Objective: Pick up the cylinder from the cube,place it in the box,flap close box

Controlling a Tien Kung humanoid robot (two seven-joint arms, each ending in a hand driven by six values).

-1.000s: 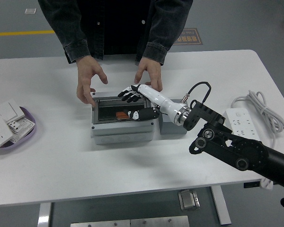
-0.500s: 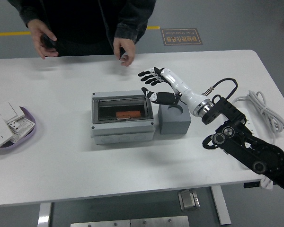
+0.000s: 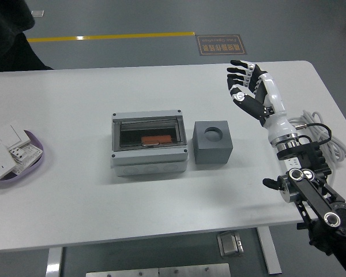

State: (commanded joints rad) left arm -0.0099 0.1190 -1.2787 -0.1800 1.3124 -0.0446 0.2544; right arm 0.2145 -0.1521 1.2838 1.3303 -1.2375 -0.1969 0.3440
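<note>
White tabletop [image 3: 161, 202] carries a grey box [image 3: 150, 144] near its middle, its clear flap lying flat across the top. Through the flap an orange cylinder [image 3: 155, 139] shows, lying inside the box. Just right of the box, with a thin gap between them, sits a dark grey cube [image 3: 213, 142] whose round socket on top holds nothing.

At the left edge a purple tray [image 3: 24, 165] holds white switch plates [image 3: 11, 144], some overhanging its rim. At the right edge a white power strip with a coiled cable [image 3: 320, 130] lies partly behind the robot's arm. A dark sleeve [image 3: 8, 34] of a person fills the far left corner, off the tabletop. Beyond the far edge, a yellow line [image 3: 109, 37] runs across the grey floor.

The right hand [image 3: 249, 88] is raised above the far right part of the tabletop, well apart from cube and box, palm turned left. Its fingers are spread and a little bent, holding nothing and touching nothing. Nothing stands between the hand and the cube.
</note>
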